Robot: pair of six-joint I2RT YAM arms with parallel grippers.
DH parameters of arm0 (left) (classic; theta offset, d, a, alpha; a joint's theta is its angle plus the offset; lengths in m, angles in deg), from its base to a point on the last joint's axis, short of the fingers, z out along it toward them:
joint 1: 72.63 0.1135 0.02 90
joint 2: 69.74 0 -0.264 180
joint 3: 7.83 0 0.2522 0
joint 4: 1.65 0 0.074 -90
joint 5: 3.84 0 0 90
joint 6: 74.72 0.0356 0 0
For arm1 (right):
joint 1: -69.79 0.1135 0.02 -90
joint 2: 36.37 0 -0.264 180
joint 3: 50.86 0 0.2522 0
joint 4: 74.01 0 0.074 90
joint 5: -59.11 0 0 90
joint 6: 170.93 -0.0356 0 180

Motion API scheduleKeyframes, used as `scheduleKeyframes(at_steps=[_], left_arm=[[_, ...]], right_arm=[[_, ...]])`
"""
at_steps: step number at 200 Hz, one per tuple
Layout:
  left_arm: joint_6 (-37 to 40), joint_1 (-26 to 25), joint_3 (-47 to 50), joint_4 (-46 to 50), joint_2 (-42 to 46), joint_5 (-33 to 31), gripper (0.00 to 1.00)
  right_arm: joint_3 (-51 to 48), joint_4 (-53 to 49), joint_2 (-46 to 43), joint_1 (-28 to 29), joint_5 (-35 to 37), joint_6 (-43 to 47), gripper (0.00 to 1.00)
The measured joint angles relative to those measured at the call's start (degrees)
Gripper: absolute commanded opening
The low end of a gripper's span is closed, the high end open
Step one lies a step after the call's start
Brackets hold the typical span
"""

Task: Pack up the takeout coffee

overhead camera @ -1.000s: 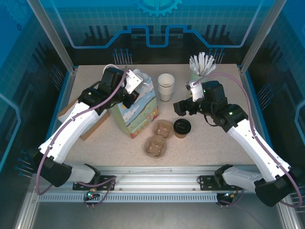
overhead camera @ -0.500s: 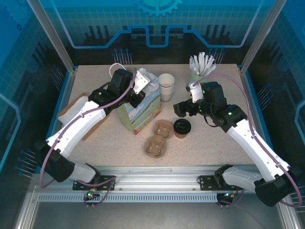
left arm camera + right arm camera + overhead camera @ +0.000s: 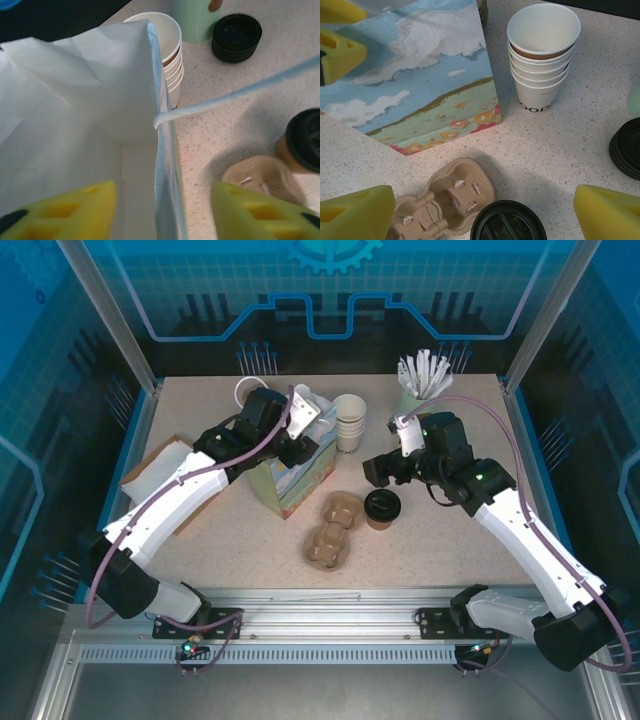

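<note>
The takeout coffee, a brown cup with a black lid, stands on the table right of a pulp cup carrier. A painted paper bag stands upright and open-topped left of both. My left gripper hovers open at the bag's top. In the left wrist view its fingers straddle the bag's right wall without touching it, and the coffee sits at the right edge. My right gripper hangs open just behind the coffee; the black lid lies low between its yellow fingers.
A stack of white paper cups stands right beside the bag. Black lids are stacked to their right. A green cup of stirrers stands at the back right. A brown cardboard tray with something white in it lies at the left edge.
My left gripper has carried the bag's top to the right, then opened and let go of its edge. The bag now stands closer to the white cups. The right arm has hardly moved.
</note>
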Motion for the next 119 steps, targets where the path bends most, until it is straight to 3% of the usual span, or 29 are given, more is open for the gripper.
scheduleKeyframes(at_steps=[45, 90, 119], left_arm=[[-11.08, -2.16, -0.59, 5.57, 7.61, -0.31, 0.72], [-22.53, -13.55, 2.21, 11.17, 18.69, -5.75, 0.69], [-30.23, -19.80, 4.37, 15.45, 15.65, -9.35, 0.69]], right_arm=[[0.00, -0.55, 0.00, -0.07, 0.04, -0.50, 0.94], [0.07, -1.42, 0.15, -0.09, 0.50, -0.87, 0.94], [0.52, -2.45, 1.68, -0.66, 1.53, -0.90, 0.93]])
